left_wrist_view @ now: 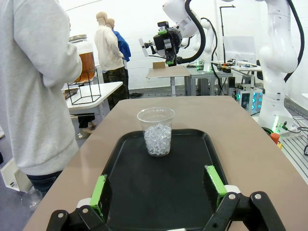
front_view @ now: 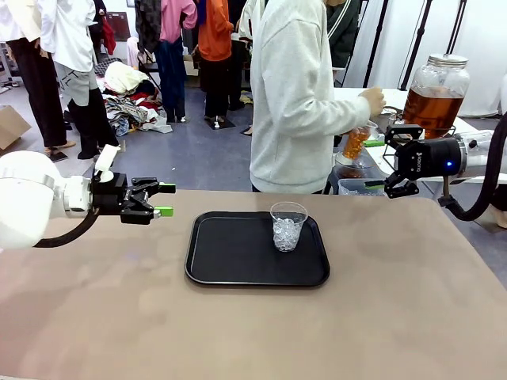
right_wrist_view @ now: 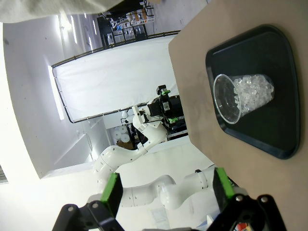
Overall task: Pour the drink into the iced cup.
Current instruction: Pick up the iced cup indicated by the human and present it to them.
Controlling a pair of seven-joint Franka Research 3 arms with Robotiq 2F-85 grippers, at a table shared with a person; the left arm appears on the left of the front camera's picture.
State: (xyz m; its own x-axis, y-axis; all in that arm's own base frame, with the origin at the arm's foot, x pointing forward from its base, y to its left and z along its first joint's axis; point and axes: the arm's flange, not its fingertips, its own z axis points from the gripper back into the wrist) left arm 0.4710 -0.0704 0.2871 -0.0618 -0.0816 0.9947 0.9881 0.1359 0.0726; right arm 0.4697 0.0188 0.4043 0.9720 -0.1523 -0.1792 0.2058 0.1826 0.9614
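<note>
On your bench (front_view: 396,309), a black tray (front_view: 218,261) sits centre. The drink (front_view: 432,111) is in the glass dispenser jar (front_view: 440,75) beyond the far right corner. The iced cup (front_view: 287,226) is upright on the tray. Left hand (front_view: 165,199) and right hand (front_view: 374,164) are both open, empty.

My front cam looks across the tan table (front_view: 95,309) from the robot's side. Left wrist cam sits low and close; right wrist cam's rolled sideways. All share black rectangular tray (front_view: 226,257), clear ice-filled plastic cup (front_view: 287,226).
</note>
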